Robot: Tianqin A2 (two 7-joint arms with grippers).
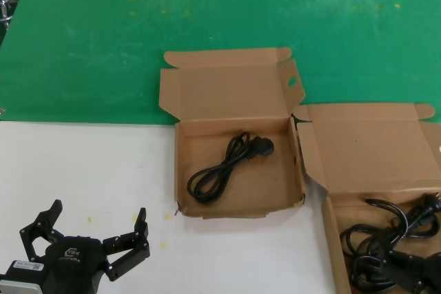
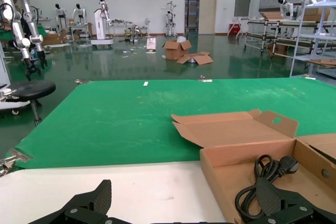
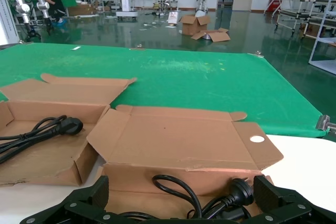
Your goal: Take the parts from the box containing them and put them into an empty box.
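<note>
The box with an oval hole in its lid flap lies open at the table's middle, with one looped black cord inside. The left wrist view shows this box and cord off to one side. The box containing the parts sits at the near right, lid folded back, holding several tangled cords. My right gripper is above the near part of it. It stands open, jaws spread wide on either side of a cord loop and plug, touching neither. My left gripper waits open over the white table at near left.
A green mat covers the far half of the table; the near half is white. The two boxes nearly touch, and the right box's lid flap leans against the middle box's corner. A metal fitting sits at the far left edge.
</note>
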